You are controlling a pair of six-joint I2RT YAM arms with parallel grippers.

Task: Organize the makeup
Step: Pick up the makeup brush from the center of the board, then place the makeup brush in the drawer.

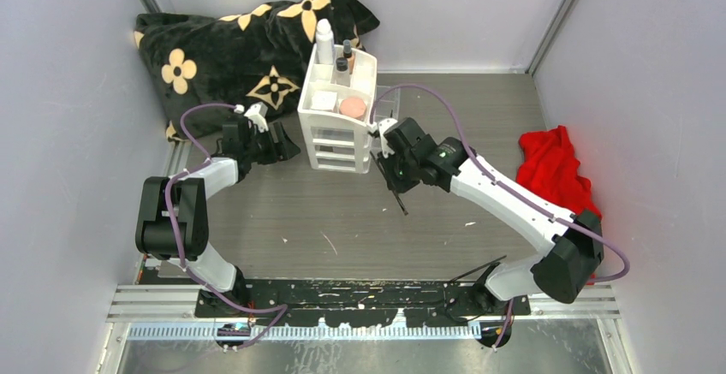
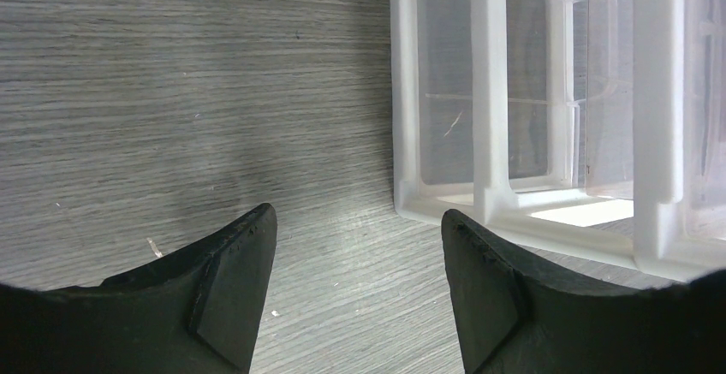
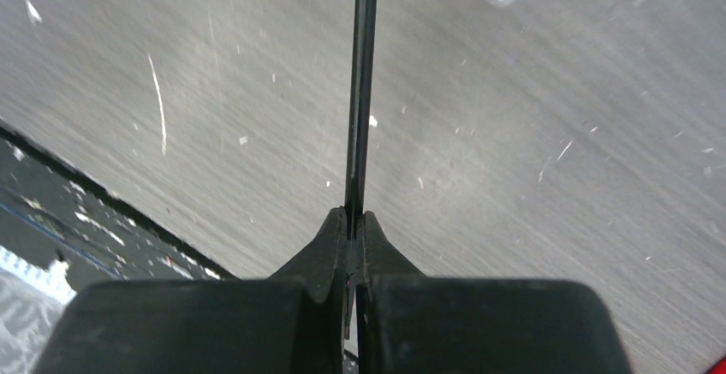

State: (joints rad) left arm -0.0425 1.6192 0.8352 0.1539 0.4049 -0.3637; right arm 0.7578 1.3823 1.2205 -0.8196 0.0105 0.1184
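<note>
A white bottle (image 1: 324, 42), a tan dark-capped bottle (image 1: 348, 53), a white square box (image 1: 324, 100) and a pink compact (image 1: 352, 105) sit in the top compartments of the white drawer unit (image 1: 334, 139). My right gripper (image 1: 389, 171) is shut on a thin black pencil (image 1: 399, 201), held above the table just right of the unit. In the right wrist view the pencil (image 3: 361, 92) sticks straight out from between the closed fingertips (image 3: 353, 220). My left gripper (image 1: 285, 146) is open and empty at the unit's left side, its fingers (image 2: 248, 280) low over the table beside the unit's corner (image 2: 492, 92).
A clear plastic drawer (image 1: 389, 100) sticks out at the unit's right side. A black pillow with tan flowers (image 1: 240, 49) fills the back left. A red cloth (image 1: 555, 169) lies at the right. White crumbs dot the grey table (image 1: 342, 220).
</note>
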